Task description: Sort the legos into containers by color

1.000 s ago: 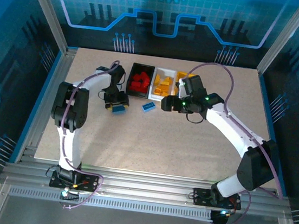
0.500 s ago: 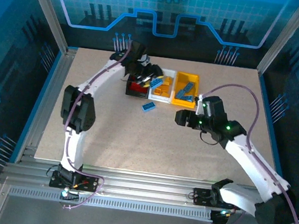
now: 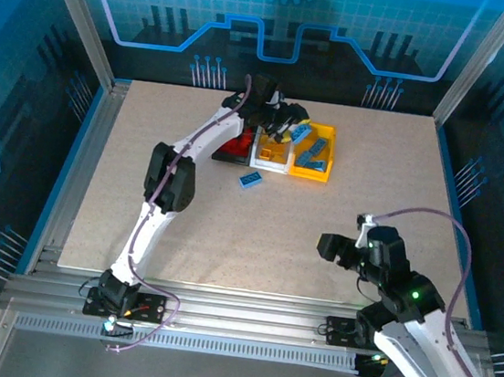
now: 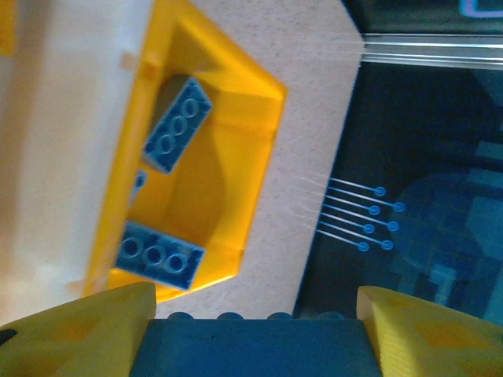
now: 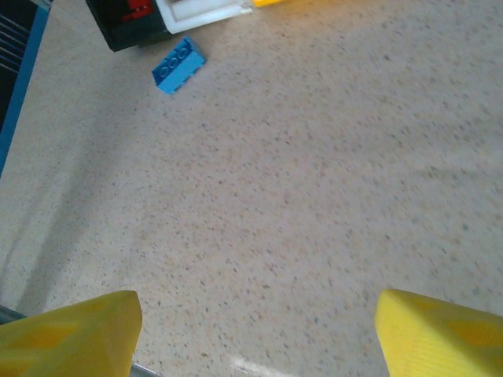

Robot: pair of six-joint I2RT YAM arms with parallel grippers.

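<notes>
My left gripper (image 3: 289, 124) reaches over the bins at the back and is shut on a blue lego (image 4: 251, 349), held lengthwise between its yellow fingers (image 4: 78, 326). Below it lies the yellow-orange bin (image 4: 259, 149), holding blue legos (image 4: 177, 124). Beside it stand the white bin (image 3: 271, 164) with yellow legos and the black bin (image 3: 228, 156) with red ones. One loose blue lego (image 3: 252, 180) lies on the table just in front of the bins, and is in the right wrist view too (image 5: 178, 65). My right gripper (image 3: 332, 247) hangs open over bare table at the near right.
The beige table (image 3: 227, 241) ends in a metal frame rail at the front and left. The table's far edge (image 4: 314, 236) runs just beyond the yellow-orange bin. The left arm stretches diagonally from its base up to the bins.
The left gripper has carried the blue lego rightward, from over the black and white bins to over the yellow-orange bin. The right arm has pulled back to the near right.
</notes>
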